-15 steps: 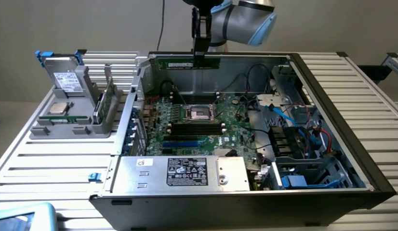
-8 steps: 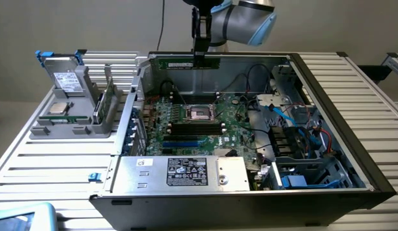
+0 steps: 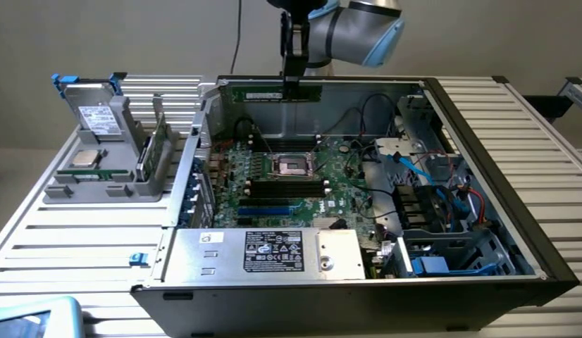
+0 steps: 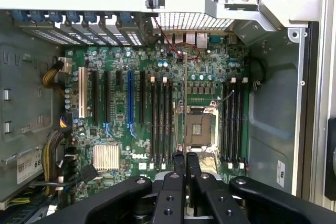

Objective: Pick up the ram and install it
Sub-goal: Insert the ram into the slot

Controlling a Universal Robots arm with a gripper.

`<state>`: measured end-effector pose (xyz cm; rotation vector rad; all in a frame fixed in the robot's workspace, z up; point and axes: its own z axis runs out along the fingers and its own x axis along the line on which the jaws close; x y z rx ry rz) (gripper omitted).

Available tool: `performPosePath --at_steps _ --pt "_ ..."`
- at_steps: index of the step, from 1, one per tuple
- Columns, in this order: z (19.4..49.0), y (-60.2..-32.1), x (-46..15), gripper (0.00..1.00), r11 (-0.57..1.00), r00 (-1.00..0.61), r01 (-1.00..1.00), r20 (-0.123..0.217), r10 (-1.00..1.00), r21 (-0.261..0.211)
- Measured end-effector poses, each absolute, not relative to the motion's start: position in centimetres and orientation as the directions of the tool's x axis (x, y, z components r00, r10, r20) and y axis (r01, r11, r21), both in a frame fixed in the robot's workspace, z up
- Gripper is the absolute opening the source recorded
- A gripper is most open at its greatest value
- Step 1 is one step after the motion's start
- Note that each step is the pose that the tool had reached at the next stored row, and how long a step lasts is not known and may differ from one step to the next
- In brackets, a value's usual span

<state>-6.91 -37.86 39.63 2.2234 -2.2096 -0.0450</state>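
The ram (image 3: 272,92) is a thin green stick held level, high over the back of the open computer case (image 3: 479,141). My gripper (image 3: 293,83) points straight down and is shut on the stick's upper edge a little right of its middle. In the wrist view the ram (image 4: 185,98) shows edge-on as a thin line running away from my gripper (image 4: 185,162). It hangs above the motherboard (image 4: 110,129), between the long black memory slots (image 4: 160,124) and the open processor socket (image 4: 199,128). More black slots (image 4: 233,124) lie on the socket's other side.
A grey parts holder (image 3: 103,186) stands on the slatted table at the exterior view's left, with a silver processor chip (image 3: 87,158) and an upright green board (image 3: 152,151). Inside the case are a power supply (image 3: 272,251) in front and drive cages with blue cables (image 3: 432,211).
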Motion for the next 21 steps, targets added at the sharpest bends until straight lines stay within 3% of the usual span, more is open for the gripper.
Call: performPosePath --at_steps 16,21 --pt "37.9 -38.2 -6.7 0.13 -0.006 0.006 -1.000 -0.005 -1.000 0.026" --pt "37.6 -38.6 -6.7 0.13 -0.006 0.006 -1.000 -0.026 -1.000 0.024"
